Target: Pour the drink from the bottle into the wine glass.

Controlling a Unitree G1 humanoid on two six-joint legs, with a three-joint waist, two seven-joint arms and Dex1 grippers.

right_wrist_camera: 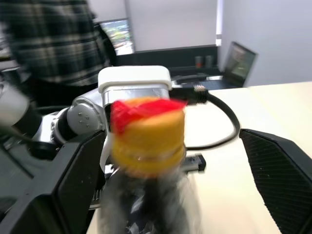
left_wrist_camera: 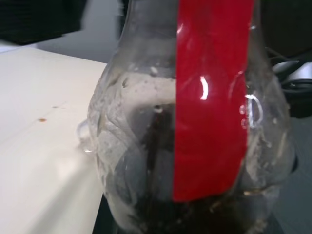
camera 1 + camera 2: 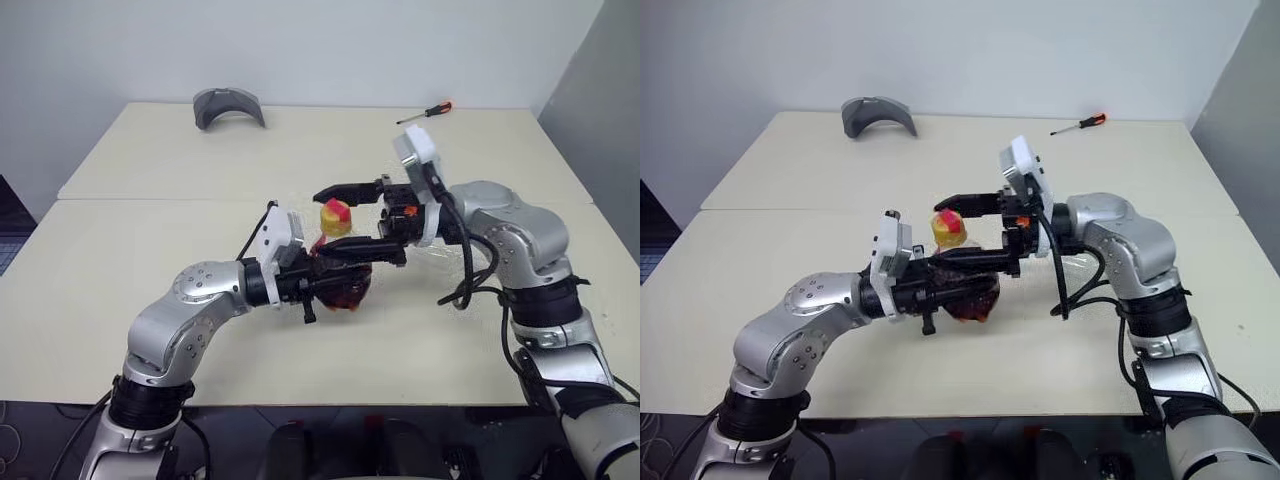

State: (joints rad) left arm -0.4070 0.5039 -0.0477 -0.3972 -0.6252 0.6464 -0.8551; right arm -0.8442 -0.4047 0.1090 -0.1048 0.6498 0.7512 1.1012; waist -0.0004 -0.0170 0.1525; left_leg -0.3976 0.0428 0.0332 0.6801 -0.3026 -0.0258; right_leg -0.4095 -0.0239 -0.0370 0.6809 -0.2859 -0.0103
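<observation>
At centre frame my left gripper (image 3: 335, 283) is clenched on the bottle (image 3: 343, 285), holding its body upright just above the table (image 3: 120, 250), so the cap (image 3: 336, 217) is free to work on. Behind it my right gripper (image 3: 355, 218) is released, jaws wide either side of the yellow cap, I judge for unscrewing. The bottle is clear, with a red label strip and dark drink (image 3: 347, 298) low in its body. I cannot make out the glass.

No readable text; the bottle's (image 2: 195, 122) red label strip is blank.
</observation>
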